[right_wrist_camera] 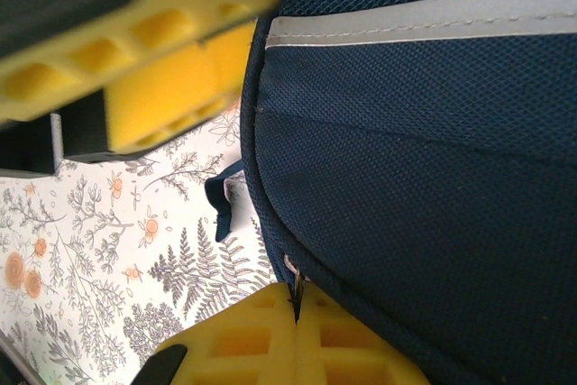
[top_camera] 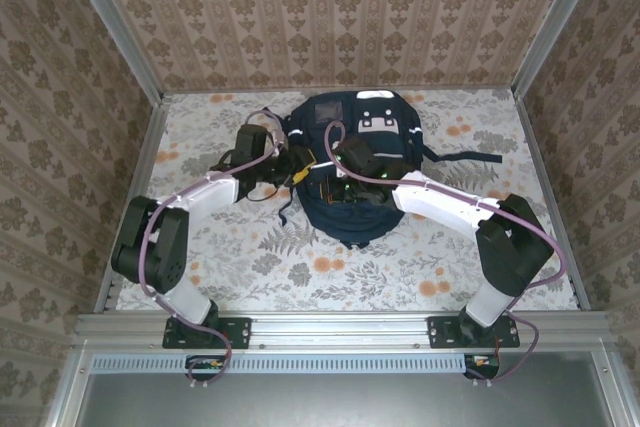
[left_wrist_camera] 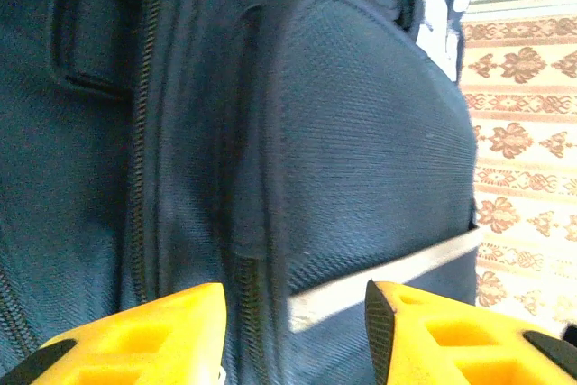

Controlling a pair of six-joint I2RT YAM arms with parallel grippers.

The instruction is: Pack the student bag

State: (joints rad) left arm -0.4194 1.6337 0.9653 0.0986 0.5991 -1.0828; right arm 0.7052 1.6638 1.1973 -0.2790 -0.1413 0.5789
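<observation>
Bag (top_camera: pixel 345 222) lies flat mid-table (top_camera: pixel 450 257), top end toward the far wall, grey-white patches (top_camera: pixel 378 117) up there. One dark strap (top_camera: pixel 470 156) trails off its right side onto the floral cloth.

Left gripper (top_camera: pixel 300 169) sits at the bag's left edge, about halfway down. Left wrist view: both yellow fingers (left_wrist_camera: pixel 144 335) are spread, nothing pinched. Navy fabric fills the gap, a padded pocket panel with a white stripe (left_wrist_camera: pixel 388 281) running across its lower part. A zipper (left_wrist_camera: pixel 140 178) runs lengthwise left of that panel. There's a fabric loop (left_wrist_camera: pixel 86 33) at upper left too.

Right gripper (right_wrist_camera: pixel 261 196) is over the bag's middle in the top view, arm reaching in from the right. Its jaws are nearly shut. The bag's curved edge passes just beside the fingertips. Both fingertips are pinching a small metal zipper pull (right_wrist_camera: pixel 293 270) there. The other gripper shows at upper left in the right wrist view (it's blurred and very close to the lens). A small navy tab (right_wrist_camera: pixel 221 205) sticks out from the bag edge over the cloth.

Both grippers are near each other on the bag, left one on the rim, right one further in.
</observation>
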